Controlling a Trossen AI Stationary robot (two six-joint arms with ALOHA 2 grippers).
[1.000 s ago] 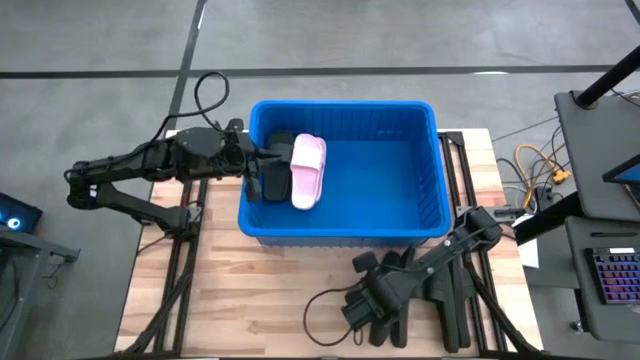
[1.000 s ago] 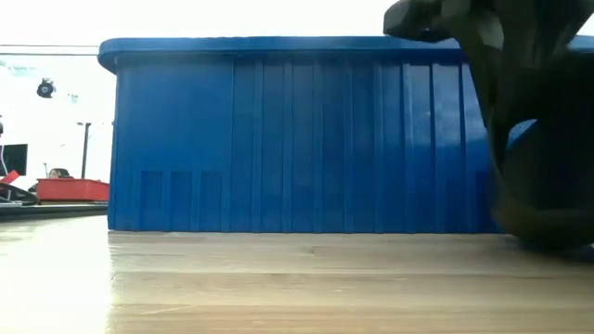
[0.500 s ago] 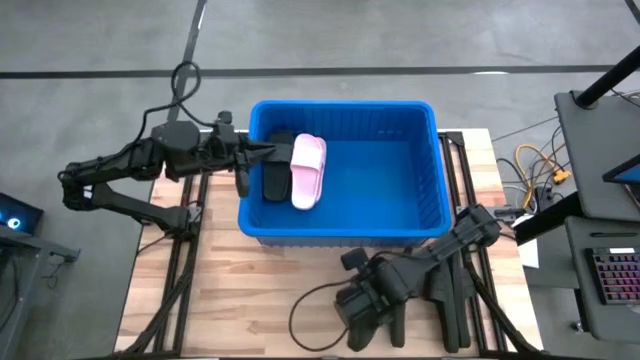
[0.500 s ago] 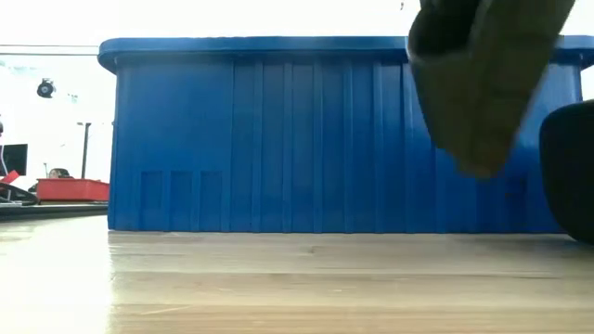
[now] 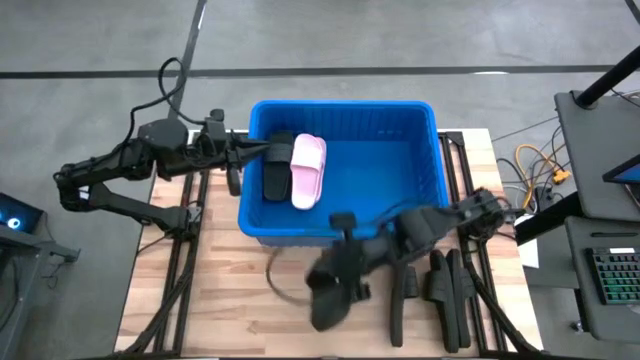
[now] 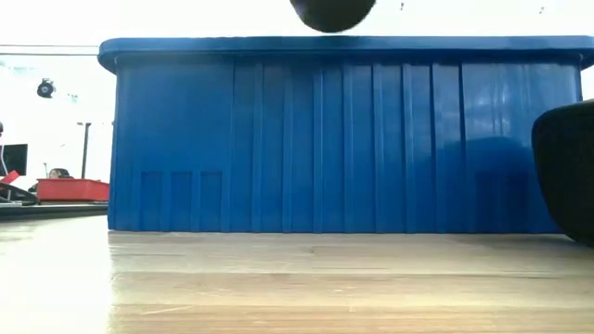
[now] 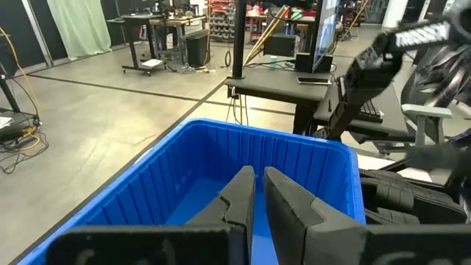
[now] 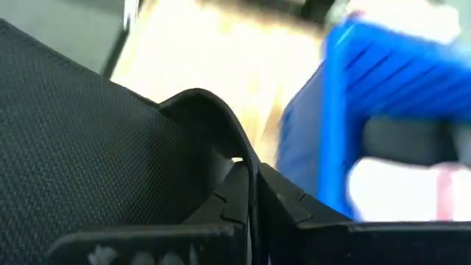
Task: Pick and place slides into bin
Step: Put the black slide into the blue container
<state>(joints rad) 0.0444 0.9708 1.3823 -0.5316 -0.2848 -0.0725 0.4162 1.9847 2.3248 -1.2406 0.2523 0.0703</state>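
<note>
One black slide clamped in right fingers, wrist view only; left fingers together.

In the high view the right pincer and its black slide smear into one blur. The low view cuts off a dark shape, perhaps another slide, at its edge.

Bin right half free; pink slide, black slide crowd left end.
</note>
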